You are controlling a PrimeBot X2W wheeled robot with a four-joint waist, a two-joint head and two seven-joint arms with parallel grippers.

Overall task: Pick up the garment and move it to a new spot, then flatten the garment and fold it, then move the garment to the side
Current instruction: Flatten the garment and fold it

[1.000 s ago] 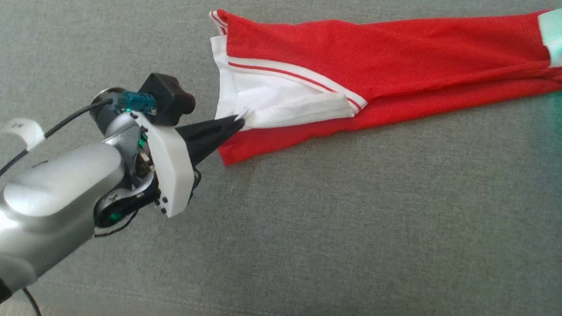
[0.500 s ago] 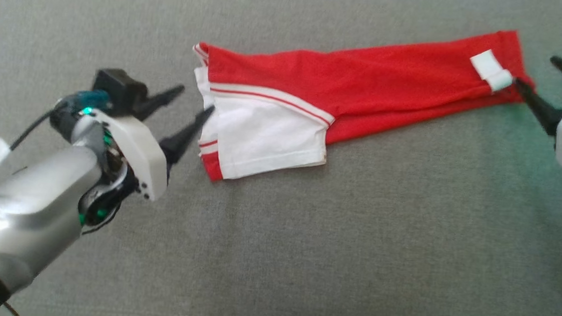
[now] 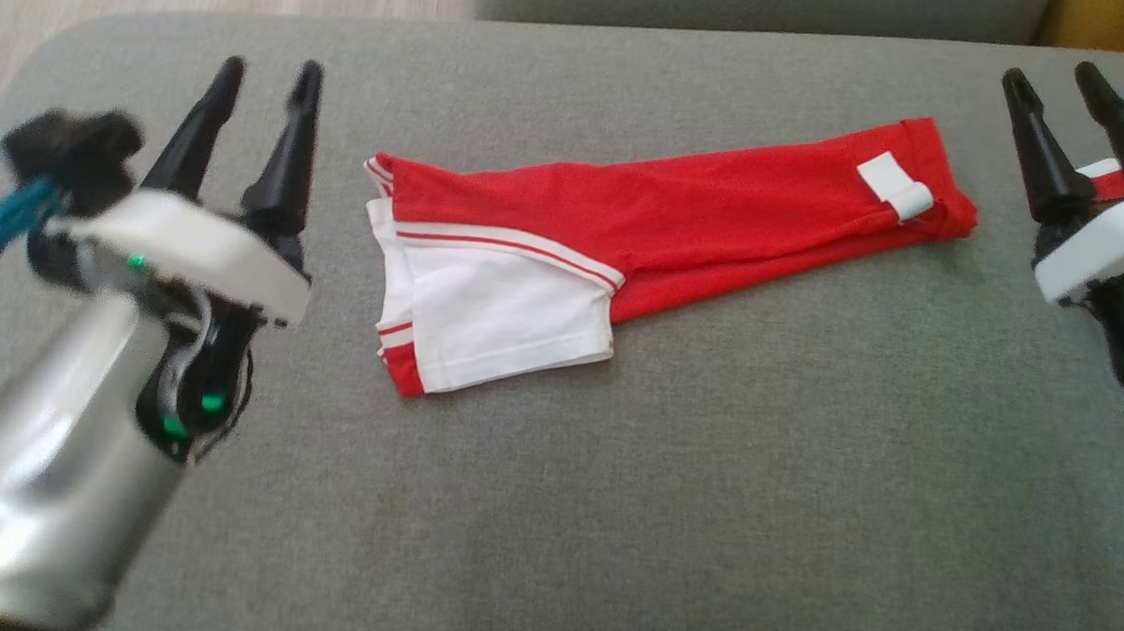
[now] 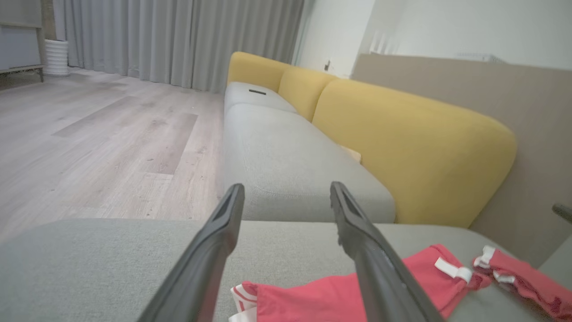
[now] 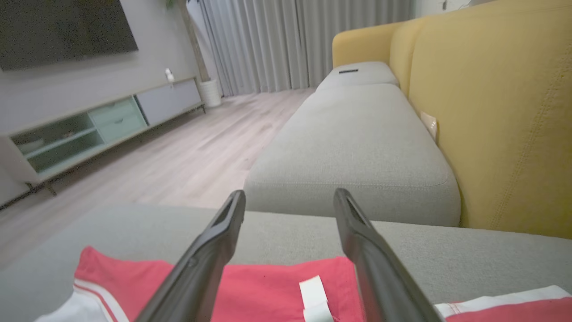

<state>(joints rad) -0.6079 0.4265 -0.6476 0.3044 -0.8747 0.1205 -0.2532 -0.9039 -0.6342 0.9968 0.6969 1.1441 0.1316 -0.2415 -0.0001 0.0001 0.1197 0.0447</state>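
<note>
Fingers of the left tool [image 3: 270,70] spread wide, nothing between them; it stands over the grey sofa seat [image 3: 609,480], left of the garment [image 3: 711,207]. The right tool [image 3: 1050,78] likewise spread and empty, just right of the garment's right end. Garment red-and-white, a long folded strip lying flat mid-seat.

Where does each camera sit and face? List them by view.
Head view: on the head, facing down at the garment on the grey cushion; left pincer, right pincer, open.
Left wrist view: on that wrist, along its fingers toward the yellow backrest.
Right wrist view: likewise, along its fingers toward the far grey sofa seat.
Shared by both wrists: the white loop.
</note>
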